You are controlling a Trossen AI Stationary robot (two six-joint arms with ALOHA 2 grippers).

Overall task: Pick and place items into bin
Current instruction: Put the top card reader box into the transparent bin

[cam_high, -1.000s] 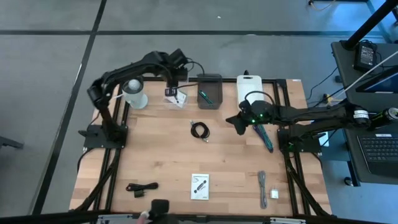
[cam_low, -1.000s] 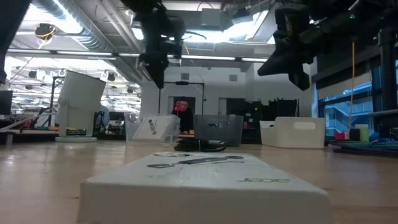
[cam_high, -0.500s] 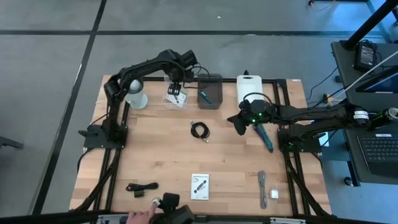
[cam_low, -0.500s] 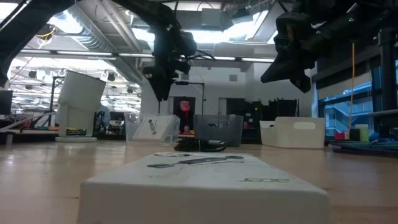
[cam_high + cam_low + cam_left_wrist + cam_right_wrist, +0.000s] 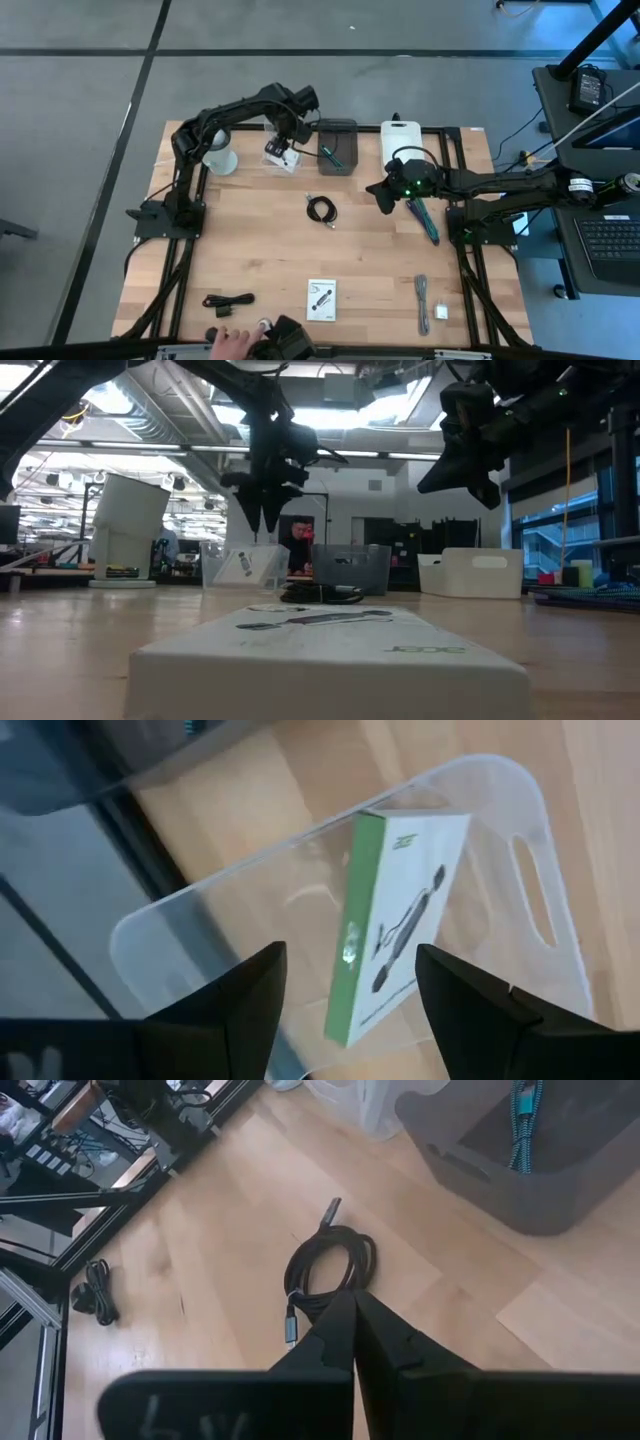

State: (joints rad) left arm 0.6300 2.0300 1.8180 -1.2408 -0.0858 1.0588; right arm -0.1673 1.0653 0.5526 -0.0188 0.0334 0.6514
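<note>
The left pincer point(image 5: 283, 140) hangs with its fingers point(image 5: 250, 1010) spread apart, gripping nothing, directly above the clear bin point(image 5: 283, 156) at the far edge of the surface point(image 5: 250, 250). Inside the clear bin lies a white-and-green printed packet point(image 5: 400, 915), leaning on its edge, apart from the fingers. Just beside the clear bin stands a grey bin point(image 5: 337, 148) holding a teal-striped cable point(image 5: 522, 1120), and next along the far edge stands a white bin point(image 5: 400, 140). A whitish round cup point(image 5: 218, 152) stands toward the far left corner, near the clear bin. The right pincer point(image 5: 383, 197) hangs above the surface on the right side with its fingers point(image 5: 352, 1330) pressed together and gripping nothing; it is near a black coiled cable point(image 5: 321, 209) lying at mid-surface, not touching it. A teal braided cable point(image 5: 424, 220) lies toward the right edge, partly under the right arm. At the near edge, in order from the left corner to the right, lie a second black cable point(image 5: 228, 301), a white printed box point(image 5: 321, 299), a grey cable point(image 5: 422, 301) and a small white block point(image 5: 441, 312). A person's hand point(image 5: 232, 343) reaches in at the near edge, close to the second black cable, beside a dark object that cannot be identified.
</note>
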